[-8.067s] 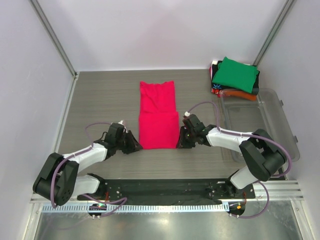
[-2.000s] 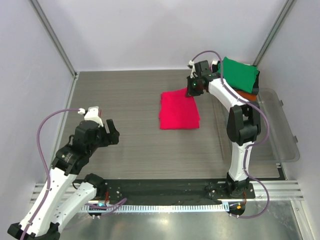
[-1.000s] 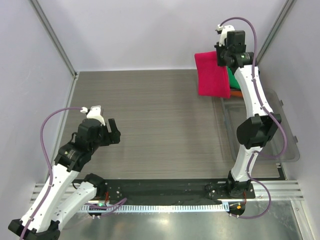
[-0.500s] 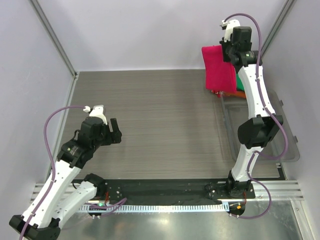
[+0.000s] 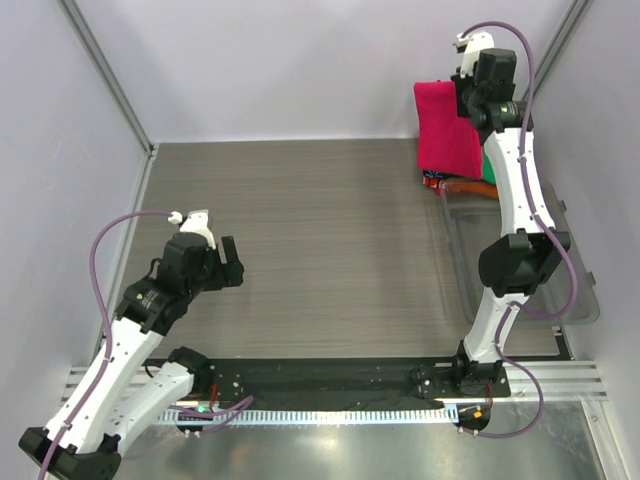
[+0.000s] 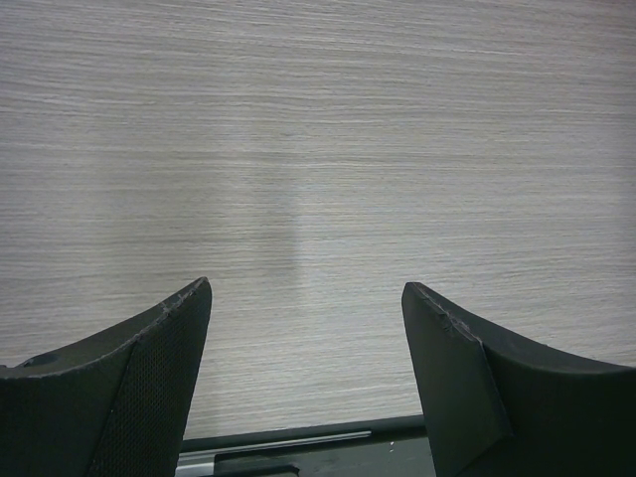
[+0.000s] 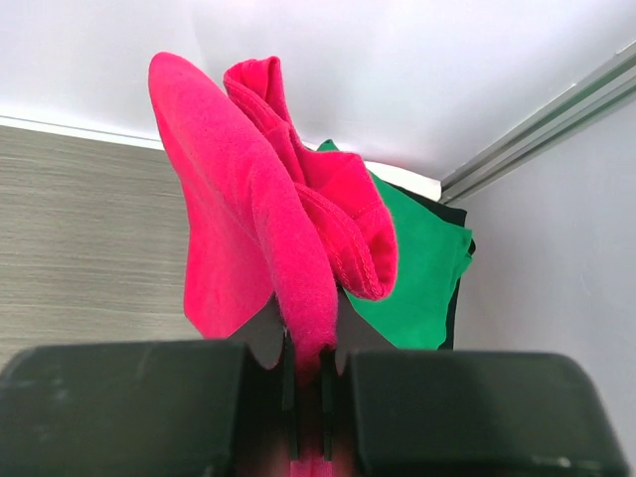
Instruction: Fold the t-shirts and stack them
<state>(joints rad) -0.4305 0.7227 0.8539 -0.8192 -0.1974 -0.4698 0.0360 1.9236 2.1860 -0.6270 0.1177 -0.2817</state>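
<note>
right pincer (image 7: 306,373) pinches the folded pink shirt (image 5: 446,130) over the green shirt (image 7: 417,268); best lowered flat, edges aligned, before letting go. left pincer (image 6: 306,338) spread, empty.

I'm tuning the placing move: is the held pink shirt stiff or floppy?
Probably floppy: the pink shirt droops in loose folds from the right gripper. Likely light, since one narrow pinch carries it. It may unfold when laid on the green shirt.

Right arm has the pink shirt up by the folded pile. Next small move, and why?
Probably lower the right gripper toward the green shirt before opening: the pink shirt hangs pinched in it, off the table, so releasing now would likely let the fold fall apart.
</note>
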